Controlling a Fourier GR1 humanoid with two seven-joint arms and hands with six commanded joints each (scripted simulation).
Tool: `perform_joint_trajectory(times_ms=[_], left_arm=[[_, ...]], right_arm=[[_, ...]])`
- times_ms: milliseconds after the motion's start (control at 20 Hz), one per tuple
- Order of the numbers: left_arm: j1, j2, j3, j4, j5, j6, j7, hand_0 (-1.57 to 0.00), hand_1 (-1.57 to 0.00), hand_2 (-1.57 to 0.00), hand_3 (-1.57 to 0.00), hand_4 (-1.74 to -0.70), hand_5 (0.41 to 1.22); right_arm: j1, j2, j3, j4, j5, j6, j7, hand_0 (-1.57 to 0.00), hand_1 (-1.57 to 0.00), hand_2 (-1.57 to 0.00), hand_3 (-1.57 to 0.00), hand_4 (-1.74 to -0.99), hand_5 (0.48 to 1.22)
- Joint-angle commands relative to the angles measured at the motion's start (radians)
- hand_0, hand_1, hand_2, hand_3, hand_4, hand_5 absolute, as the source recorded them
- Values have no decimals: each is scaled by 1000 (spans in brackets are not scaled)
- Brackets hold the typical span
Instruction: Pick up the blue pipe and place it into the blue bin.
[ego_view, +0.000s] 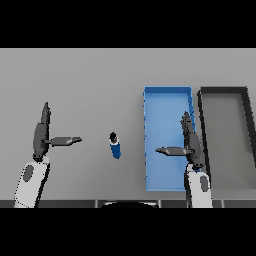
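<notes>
Nearest the viewer, the right robot hand (191, 145) is hovering over the lower right part of the blue bin (150, 140), its fingers pointing straight away and its thumb sticking out toward the middle of the surface (100, 75), holding nothing. Working outward from the task's thing: the blue pipe (115, 148) is standing or lying on the surface just left of the bin, apart from its wall, with a dark cap at its far end; whether it is upright or tilted is hard to tell. It is sitting roughly between the two hands, touched by neither. On the other side, the left robot hand (41, 132) is waiting well to the left of the pipe, fingers likewise straight and spread from the thumb, empty. Beyond the blue bin, just beside its right wall, a dark grey bin (202, 105) is lying. Judging by this, the task is sitting at its very first step: nothing is grasped yet. The next move is probably calling for one hand, likely the right since it is closer to the bin, to be travelling over to the pipe, lowering around it and closing before lifting it across the bin's left wall.
</notes>
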Motion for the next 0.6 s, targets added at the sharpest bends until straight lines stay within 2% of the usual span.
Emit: perform_joint_trajectory(times_ms=[0,250,300,350,400,550], left_arm=[[0,0,0,-1,0,1,-5,1,1,1,1,-1074,591],[3,-3,-5,-4,-6,4,-9,1,1,1,1,-1074,591],[5,76,-39,-18,2,-133,-46,1,1,1,1,-1074,591],[13,132,-50,-22,14,-223,-78,1,1,1,1,-1073,590],[9,173,-54,-21,26,-283,-80,1,1,1,1,-1074,589],[25,207,-68,-25,29,-347,-104,1,1,1,1,-1078,591]], right_arm=[[0,0,0,0,0,-1,0,1,1,1,1,-1225,617],[-3,-2,-3,4,-5,1,11,1,1,1,1,-1225,617],[29,-49,36,-33,42,36,-50,1,1,1,1,-1225,617],[60,-77,64,-68,82,50,-81,1,1,1,1,-1224,618],[83,-92,82,-90,101,62,-91,1,1,1,1,-1225,618],[94,-111,109,-112,155,55,-67,1,1,1,1,-1215,618]])
